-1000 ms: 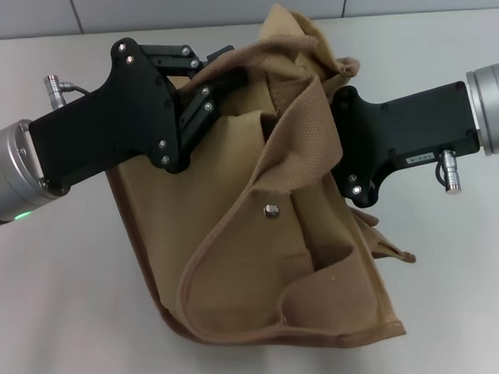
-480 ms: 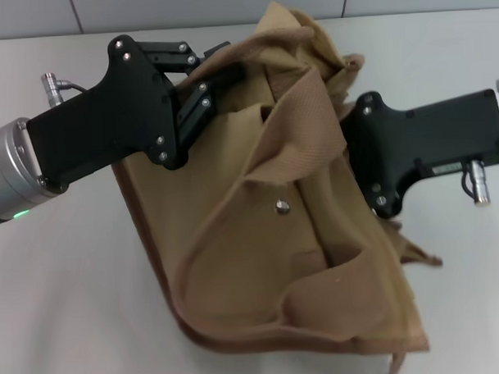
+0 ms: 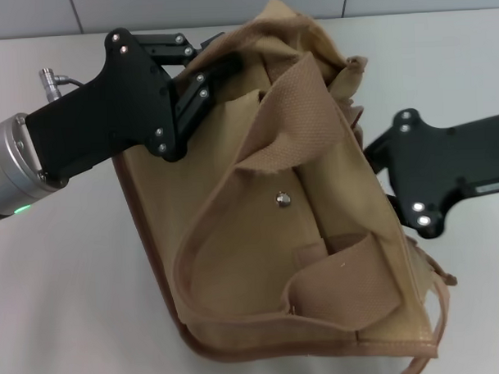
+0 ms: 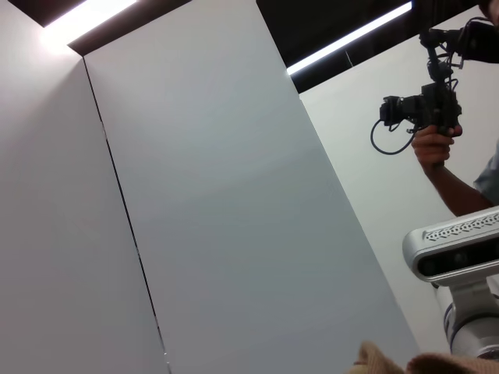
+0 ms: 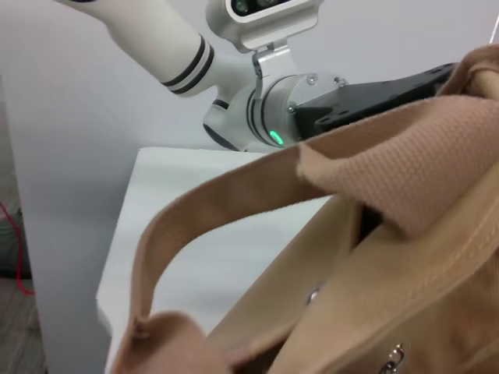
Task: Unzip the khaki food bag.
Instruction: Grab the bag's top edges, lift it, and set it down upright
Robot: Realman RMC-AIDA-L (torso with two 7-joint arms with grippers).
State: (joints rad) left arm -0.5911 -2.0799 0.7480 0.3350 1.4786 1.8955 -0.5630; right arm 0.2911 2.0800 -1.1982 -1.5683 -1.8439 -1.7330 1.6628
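Observation:
The khaki food bag (image 3: 259, 236) is held up tilted over the white table, its front pocket and silver snap (image 3: 283, 200) facing up. One wide webbing handle (image 3: 296, 103) arches over it. My left gripper (image 3: 217, 69) reaches in from the upper left and is shut on the bag's top edge. My right gripper (image 3: 378, 154) sits at the bag's right side, its tip hidden behind the fabric. The right wrist view shows the bag (image 5: 405, 273) close up, with a handle (image 5: 226, 195) and a small metal zipper pull (image 5: 394, 358). A tan scrap of the bag (image 4: 382, 362) shows in the left wrist view.
The white table (image 3: 73, 308) extends left of and in front of the bag; its edge (image 5: 117, 257) shows in the right wrist view. A grey wall runs behind. A person holding a camera (image 4: 433, 117) stands beyond my right arm.
My right gripper has drawn away to the right and slightly nearer. The bag's right side and bottom followed it, spreading wider. My left gripper kept its hold, shifting slightly up.

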